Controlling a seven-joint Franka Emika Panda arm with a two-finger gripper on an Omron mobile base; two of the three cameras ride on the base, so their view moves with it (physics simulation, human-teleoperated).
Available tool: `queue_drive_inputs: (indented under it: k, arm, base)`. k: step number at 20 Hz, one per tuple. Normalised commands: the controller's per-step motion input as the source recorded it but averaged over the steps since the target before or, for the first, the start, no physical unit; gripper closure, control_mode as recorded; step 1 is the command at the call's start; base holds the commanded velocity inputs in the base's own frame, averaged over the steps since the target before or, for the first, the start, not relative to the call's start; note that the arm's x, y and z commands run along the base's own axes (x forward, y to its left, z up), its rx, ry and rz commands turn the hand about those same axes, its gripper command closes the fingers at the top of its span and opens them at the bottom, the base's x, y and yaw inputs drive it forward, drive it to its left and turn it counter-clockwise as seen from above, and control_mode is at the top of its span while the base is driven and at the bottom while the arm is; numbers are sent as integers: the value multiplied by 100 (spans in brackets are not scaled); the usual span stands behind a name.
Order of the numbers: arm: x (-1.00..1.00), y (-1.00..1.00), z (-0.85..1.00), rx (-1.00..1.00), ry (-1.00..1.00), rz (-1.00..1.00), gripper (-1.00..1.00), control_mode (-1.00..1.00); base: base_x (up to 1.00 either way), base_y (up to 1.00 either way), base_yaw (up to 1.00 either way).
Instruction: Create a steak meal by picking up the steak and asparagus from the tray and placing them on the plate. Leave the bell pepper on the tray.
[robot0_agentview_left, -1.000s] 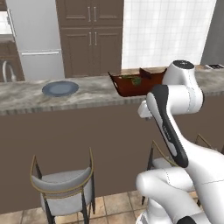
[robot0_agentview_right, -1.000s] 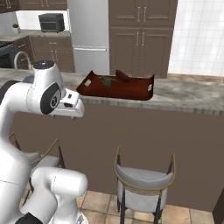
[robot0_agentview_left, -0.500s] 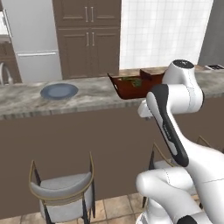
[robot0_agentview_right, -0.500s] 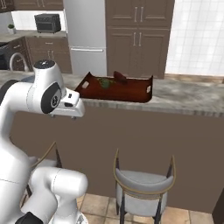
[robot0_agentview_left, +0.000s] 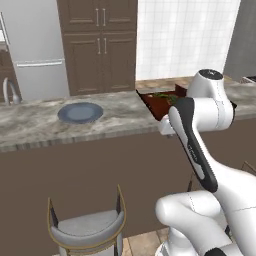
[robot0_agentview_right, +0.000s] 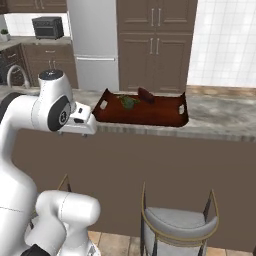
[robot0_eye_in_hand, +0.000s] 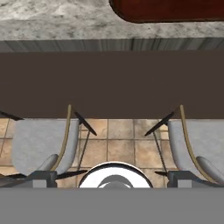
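Note:
The dark red-brown tray (robot0_agentview_right: 165, 116) rests on the marble counter, and its corner shows at the top of the hand view (robot0_eye_in_hand: 170, 11). The steak (robot0_agentview_right: 146, 95) lies at the tray's back. Beside it sits a green clump (robot0_agentview_right: 129, 101); I cannot tell asparagus from bell pepper in it. In the left base view my arm hides most of the tray (robot0_agentview_left: 152, 103). The blue-grey plate (robot0_agentview_left: 80, 112) lies bare on the counter, well left of the tray. My gripper (robot0_eye_in_hand: 112, 177) is open with nothing between its fingertips (robot0_eye_in_hand: 43, 176). It hangs in front of the counter, facing the floor.
Two grey-seated stools (robot0_eye_in_hand: 39, 144) (robot0_eye_in_hand: 197, 140) stand below the counter front, one seen in each base view (robot0_agentview_left: 87, 227) (robot0_agentview_right: 180, 222). A steel fridge (robot0_agentview_right: 92, 45), dark cabinets (robot0_agentview_left: 102, 45) and a microwave (robot0_agentview_right: 47, 27) line the back wall.
The counter has drawn nearer in both base views, so the base has driven. The arm keeps its pose, the gripper stays open, and nothing on the counter has moved.

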Motion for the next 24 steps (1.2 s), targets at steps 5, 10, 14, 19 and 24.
queue_drive_inputs:
  k: [5, 10, 14, 19, 24]
  arm:
    - [0, 0, 0, 0, 0, 0, -100, 100]
    - [0, 0, 0, 0, 0, 0, -100, 100]
    - [0, 0, 0, 0, 0, 0, -100, 100]
    - [6, 0, 0, 0, 0, 0, -100, -100]
    - [16, 0, 0, 0, 0, 0, -100, -100]
  base:
    - [40, 75, -14]
    - [52, 39, -8]
    - [67, 28, -1]
    - [26, 5, 0]
    - [0, 0, 0]
